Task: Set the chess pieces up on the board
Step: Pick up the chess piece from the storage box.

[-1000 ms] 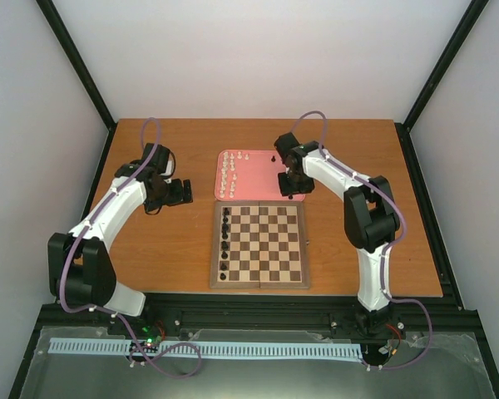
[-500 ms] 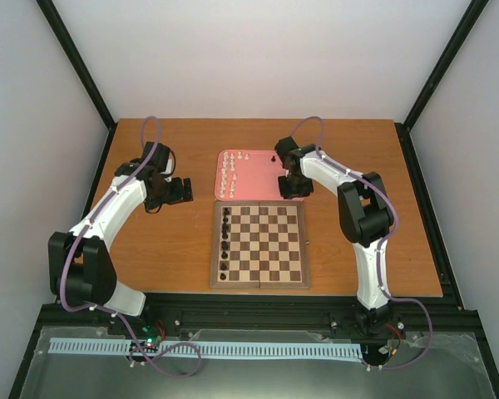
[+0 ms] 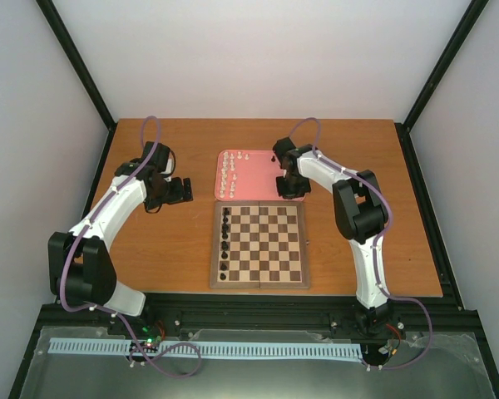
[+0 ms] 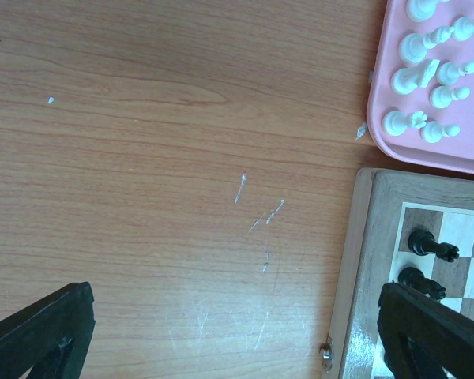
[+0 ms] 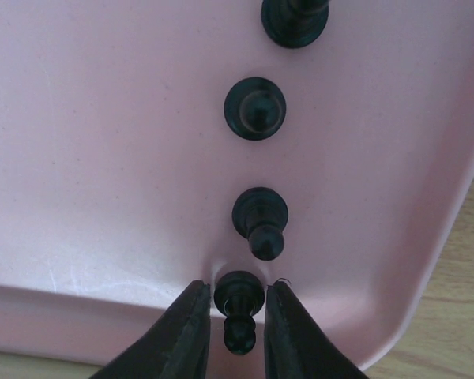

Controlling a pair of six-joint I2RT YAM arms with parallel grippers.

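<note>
The right jaws hang straight down over the near right corner of the tray (image 3: 254, 179), one of the fingers (image 5: 191, 332) on each side of a black pawn (image 5: 238, 296). It is the nearest of a row of black pieces (image 5: 255, 108) beside the rim. Coming from above suits so small a figure, since the tips can reach down without touching the neighbour just behind it. The gap is narrowed to about the pawn's width, but I cannot tell whether the pads already pinch it or sit a hair off. Either way the pawn stands on the tray floor. Its likely goal is the board (image 3: 274, 249), which lies just in front of the tray, so the carry is short. A file of black men (image 3: 224, 241) stands along the board's left edge and the other squares are bare, so the task looks less than half done. The white pieces (image 3: 227, 170) wait in the tray's left part. The left jaws stand wide, released and holding nothing, over the table (image 4: 142, 158) to the left of tray and board, probably parked out of the way.
</note>
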